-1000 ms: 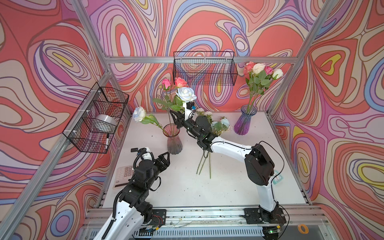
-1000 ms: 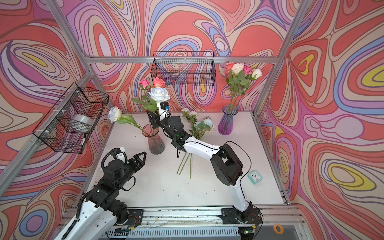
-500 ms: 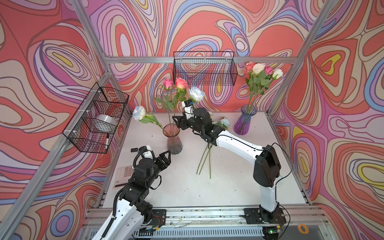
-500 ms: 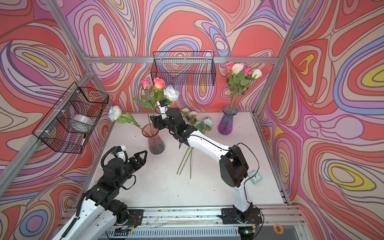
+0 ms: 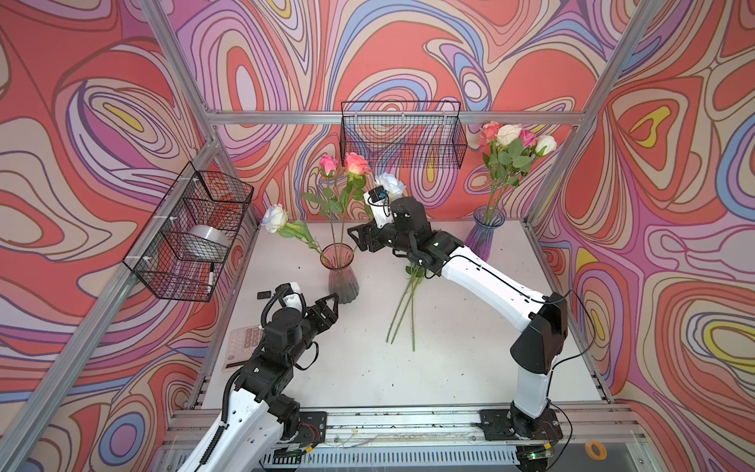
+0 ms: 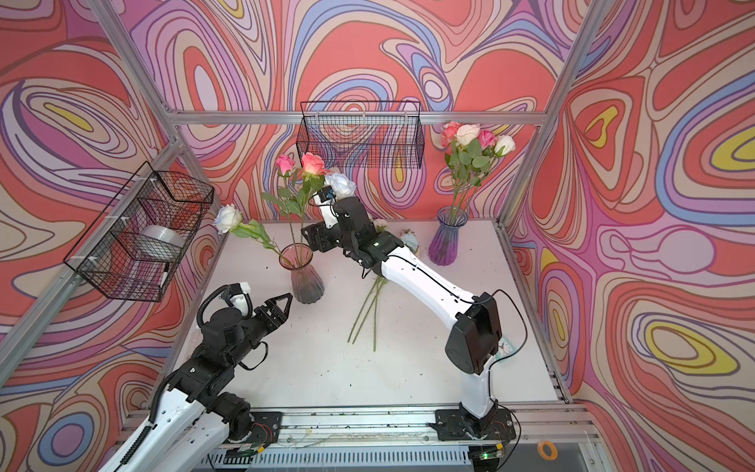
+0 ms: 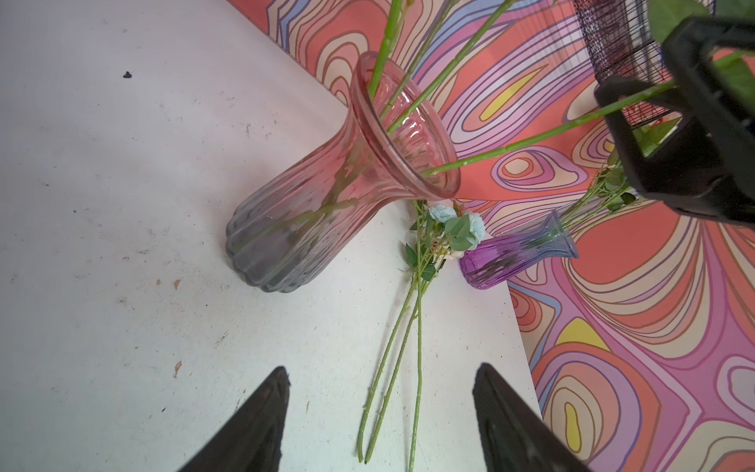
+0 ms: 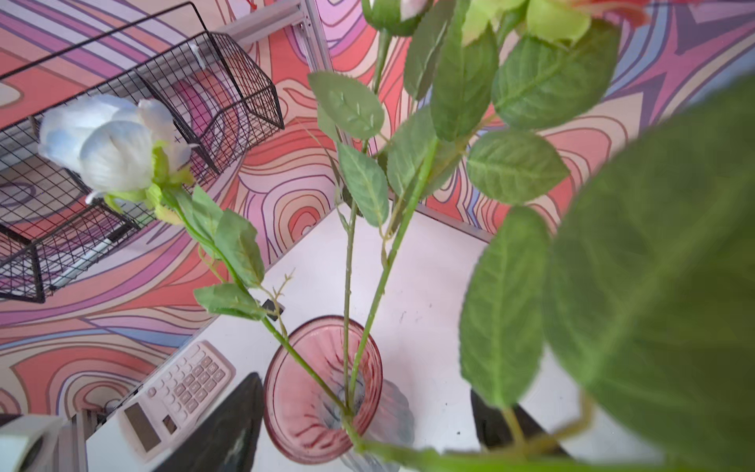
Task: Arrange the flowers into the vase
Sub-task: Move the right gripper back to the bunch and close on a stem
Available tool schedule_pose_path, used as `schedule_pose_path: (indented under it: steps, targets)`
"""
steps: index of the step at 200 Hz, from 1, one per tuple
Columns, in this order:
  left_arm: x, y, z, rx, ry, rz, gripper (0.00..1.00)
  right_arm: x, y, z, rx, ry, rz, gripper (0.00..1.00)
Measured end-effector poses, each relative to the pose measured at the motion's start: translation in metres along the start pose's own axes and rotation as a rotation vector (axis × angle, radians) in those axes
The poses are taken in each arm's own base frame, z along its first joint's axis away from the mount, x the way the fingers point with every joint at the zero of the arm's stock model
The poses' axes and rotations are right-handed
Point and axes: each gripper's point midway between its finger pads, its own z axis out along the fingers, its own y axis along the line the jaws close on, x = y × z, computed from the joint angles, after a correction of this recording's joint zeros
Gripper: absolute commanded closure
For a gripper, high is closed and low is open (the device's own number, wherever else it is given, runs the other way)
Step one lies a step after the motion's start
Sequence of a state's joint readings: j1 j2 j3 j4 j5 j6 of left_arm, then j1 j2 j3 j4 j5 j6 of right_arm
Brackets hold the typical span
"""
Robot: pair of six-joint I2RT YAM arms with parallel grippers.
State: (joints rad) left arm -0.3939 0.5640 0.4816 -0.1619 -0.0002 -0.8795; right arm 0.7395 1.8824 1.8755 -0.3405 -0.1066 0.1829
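The pink glass vase stands at the table's back left. It holds several flowers: a white rose leaning left, a pink one, a coral one and a pale blue rose leaning right. My right gripper is open just above and right of the rim. The pale blue rose's stem runs loose between its fingers. Three more flowers lie on the table. My left gripper is open and empty, low, in front of the vase.
A purple vase with its own bouquet stands at the back right. Wire baskets hang on the left wall and back wall. A calculator lies by the left edge, a small clock by the right.
My right gripper has opened and let go of the pale blue rose's stem. It has drawn a little to the right, and the rose now leans right. The left arm has moved slightly up and toward the vase.
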Motion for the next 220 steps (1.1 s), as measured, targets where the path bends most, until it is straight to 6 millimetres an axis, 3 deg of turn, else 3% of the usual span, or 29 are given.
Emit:
schedule_pose_path:
  steps: [43, 76, 100, 110, 121, 131, 152, 160, 178, 198, 220]
  targets:
    - [-0.020, -0.024, -0.009, 0.050, -0.041, 0.022, 0.28, 0.020, -0.003, -0.030, 0.003, 0.072, -0.014, 0.17]
    - [-0.024, -0.029, -0.008, 0.052, -0.044, 0.044, 0.27, 0.030, 0.002, -0.061, -0.014, 0.089, -0.023, 0.18]
    - [-0.022, -0.027, -0.003, 0.041, -0.030, 0.056, 0.27, 0.037, 0.004, -0.076, -0.026, 0.089, -0.029, 0.23]
    - [-0.020, -0.027, -0.002, 0.040, -0.020, 0.059, 0.28, 0.049, 0.002, -0.082, -0.023, 0.097, -0.021, 0.26]
    - [-0.017, -0.028, 0.001, 0.045, -0.004, 0.060, 0.28, 0.067, -0.003, -0.088, -0.005, 0.113, -0.004, 0.36]
    - [-0.014, -0.030, 0.004, 0.058, 0.010, 0.058, 0.28, 0.090, -0.012, -0.092, 0.027, 0.144, 0.003, 0.48]
    - [-0.001, -0.028, 0.013, 0.092, 0.045, 0.043, 0.30, 0.136, -0.037, -0.093, 0.122, 0.202, 0.014, 0.59]
    - [0.011, -0.020, 0.019, 0.092, 0.073, 0.031, 0.31, 0.152, -0.046, -0.092, 0.155, 0.224, 0.024, 0.64]
    - [0.044, 0.007, 0.032, 0.057, 0.168, 0.008, 0.33, 0.180, -0.069, -0.087, 0.216, 0.293, 0.068, 0.87]
    - [0.073, 0.030, 0.038, -0.002, 0.271, -0.001, 0.34, 0.195, -0.101, -0.071, 0.272, 0.346, 0.163, 0.86]
    - [0.081, 0.032, 0.037, -0.003, 0.308, 0.005, 0.34, 0.218, -0.136, -0.051, 0.317, 0.413, 0.271, 0.86]
